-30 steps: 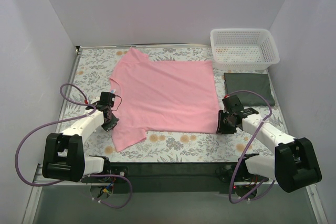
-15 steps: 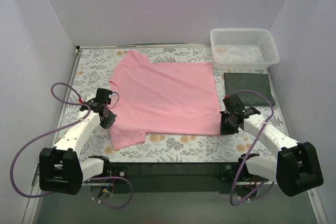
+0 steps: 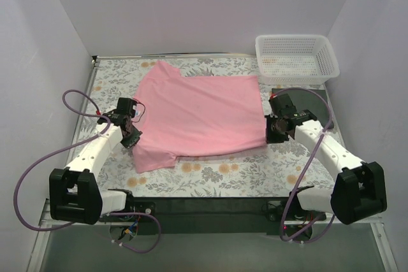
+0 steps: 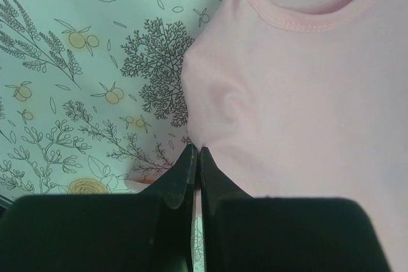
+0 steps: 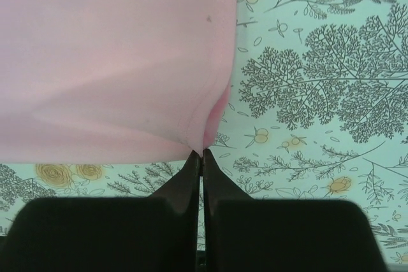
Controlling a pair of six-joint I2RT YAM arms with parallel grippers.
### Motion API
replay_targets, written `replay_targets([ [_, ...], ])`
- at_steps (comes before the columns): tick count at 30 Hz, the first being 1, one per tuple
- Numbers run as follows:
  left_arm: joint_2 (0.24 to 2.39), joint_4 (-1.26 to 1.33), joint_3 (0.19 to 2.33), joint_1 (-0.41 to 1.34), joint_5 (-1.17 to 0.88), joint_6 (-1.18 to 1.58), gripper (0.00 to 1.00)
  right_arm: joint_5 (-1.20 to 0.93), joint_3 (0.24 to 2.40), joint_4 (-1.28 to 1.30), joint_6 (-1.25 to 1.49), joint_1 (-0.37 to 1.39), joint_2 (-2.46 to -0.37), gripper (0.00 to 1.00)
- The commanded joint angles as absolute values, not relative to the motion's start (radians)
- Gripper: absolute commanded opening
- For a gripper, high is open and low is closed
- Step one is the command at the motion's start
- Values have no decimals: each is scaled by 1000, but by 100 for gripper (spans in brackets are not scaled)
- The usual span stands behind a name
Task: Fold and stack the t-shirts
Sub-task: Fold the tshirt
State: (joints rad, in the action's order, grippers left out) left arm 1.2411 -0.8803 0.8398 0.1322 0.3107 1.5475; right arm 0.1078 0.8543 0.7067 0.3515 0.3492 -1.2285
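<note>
The light pink t-shirt (image 3: 201,114) lies spread on the floral table cloth (image 3: 217,173), its near edge lifted. My left gripper (image 3: 132,137) is shut on the shirt's left edge near the sleeve; in the left wrist view the jaws (image 4: 196,151) pinch pink cloth (image 4: 299,93). My right gripper (image 3: 273,136) is shut on the shirt's near right corner; in the right wrist view the tips (image 5: 202,153) pinch the hem (image 5: 115,62). The dark green folded t-shirt (image 3: 319,107) lies flat at the right, partly hidden behind my right arm.
A white mesh basket (image 3: 296,58) stands at the back right, just beyond the green shirt. White walls close in the left, back and right sides. Purple cables loop beside both arms.
Both grippers have moved away from the near edge, carrying the pink shirt's near edge with them; the near sleeve and hem have lifted and drawn back.
</note>
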Motion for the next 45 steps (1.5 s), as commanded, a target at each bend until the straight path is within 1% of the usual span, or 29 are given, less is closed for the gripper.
replay_targets([
  [1,1278,-862,905,120,331,1523,0,133,937,721,318,353,-1282,1],
  [13,1420,-813,994,72,287,1470,0,207,1094,715,241,315,-1457,1],
  [25,1512,-792,1072,58,273,1451,0,196,1207,695,216,299,-1575,1],
  [36,1583,-746,1092,46,270,1440,0,216,1224,641,201,281,-1672,1],
  [45,1612,-729,1118,38,265,1437,0,183,1264,606,193,275,-1704,1],
])
